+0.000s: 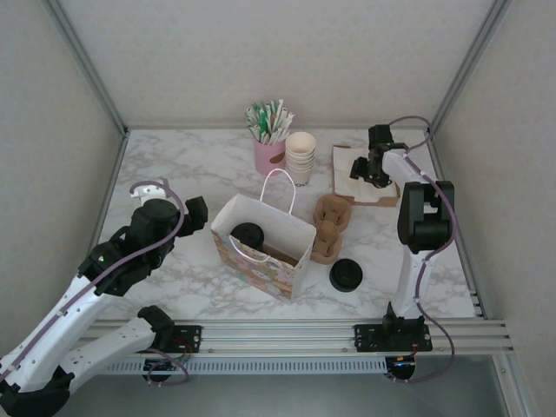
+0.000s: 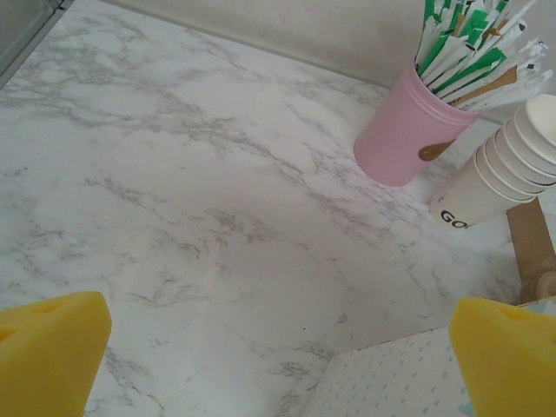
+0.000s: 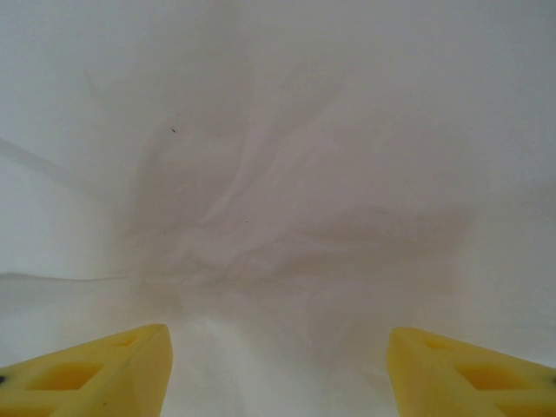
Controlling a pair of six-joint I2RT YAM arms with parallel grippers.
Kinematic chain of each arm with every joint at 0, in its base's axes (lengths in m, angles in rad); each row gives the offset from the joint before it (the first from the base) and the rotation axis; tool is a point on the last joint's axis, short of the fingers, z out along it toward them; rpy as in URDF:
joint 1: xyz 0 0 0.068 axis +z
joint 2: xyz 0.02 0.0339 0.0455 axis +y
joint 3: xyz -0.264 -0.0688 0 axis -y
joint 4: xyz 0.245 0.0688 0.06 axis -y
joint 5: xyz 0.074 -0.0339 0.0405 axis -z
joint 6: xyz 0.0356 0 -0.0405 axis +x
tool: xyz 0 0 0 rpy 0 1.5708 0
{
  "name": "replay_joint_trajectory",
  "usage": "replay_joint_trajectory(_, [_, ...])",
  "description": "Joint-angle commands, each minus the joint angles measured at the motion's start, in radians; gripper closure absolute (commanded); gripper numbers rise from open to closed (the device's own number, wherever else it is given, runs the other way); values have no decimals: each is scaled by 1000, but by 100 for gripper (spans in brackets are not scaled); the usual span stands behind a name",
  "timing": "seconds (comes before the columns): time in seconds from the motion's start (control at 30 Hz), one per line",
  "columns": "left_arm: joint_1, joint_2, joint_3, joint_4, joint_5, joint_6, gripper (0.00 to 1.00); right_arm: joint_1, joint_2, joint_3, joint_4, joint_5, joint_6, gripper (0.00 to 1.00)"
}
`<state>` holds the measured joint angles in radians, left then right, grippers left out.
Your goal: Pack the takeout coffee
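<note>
Takeout coffee [image 1: 248, 233] in bag [image 1: 261, 265], lid [image 1: 346, 275] right — cups [image 1: 301, 156] behind

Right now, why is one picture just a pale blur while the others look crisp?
Right wrist view: the camera sits close to crumpled white paper, so contrast is low and faint creases and grey shadow show. Left wrist view: the marble table is sharp, with a faint broad shadow. Top external view: even, diffuse light, soft shadows beside the paper bag.

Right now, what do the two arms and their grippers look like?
The left arm and right arm are white shells with black joints and looping lilac cables. The left gripper and right gripper have yellow wedge-shaped fingers.
</note>
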<state>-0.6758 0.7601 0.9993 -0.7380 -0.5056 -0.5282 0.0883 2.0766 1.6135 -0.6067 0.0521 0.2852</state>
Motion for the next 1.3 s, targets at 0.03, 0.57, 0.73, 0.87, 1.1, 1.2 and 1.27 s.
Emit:
replay_joint_trajectory(0.03, [8, -10, -8, -16, 12, -10, 0, -4, 39, 24, 3, 2, 13, 38])
replay_joint_trajectory(0.57, [8, -32, 2, -21, 7, -7, 0, -2, -140, 15, 6, 3, 20, 100])
replay_joint_trajectory(0.73, [9, -33, 9, -19, 8, -7, 0, 5, -315, -27, 27, -49, 0, 100])
replay_joint_trajectory(0.87, [10, -30, 14, -14, 17, -2, 0, 61, -494, -74, 64, -58, -101, 100])
replay_joint_trajectory(1.1, [11, -12, 60, -45, 47, 48, 0, 216, -829, -188, 188, -120, -267, 100])
replay_joint_trajectory(1.2, [9, -9, 70, -39, 100, 100, 0, 301, -948, -209, 219, -120, -346, 100])
replay_joint_trajectory(1.27, [10, -3, 80, -51, 110, 112, 0, 356, -1002, -210, 223, -123, -385, 100])
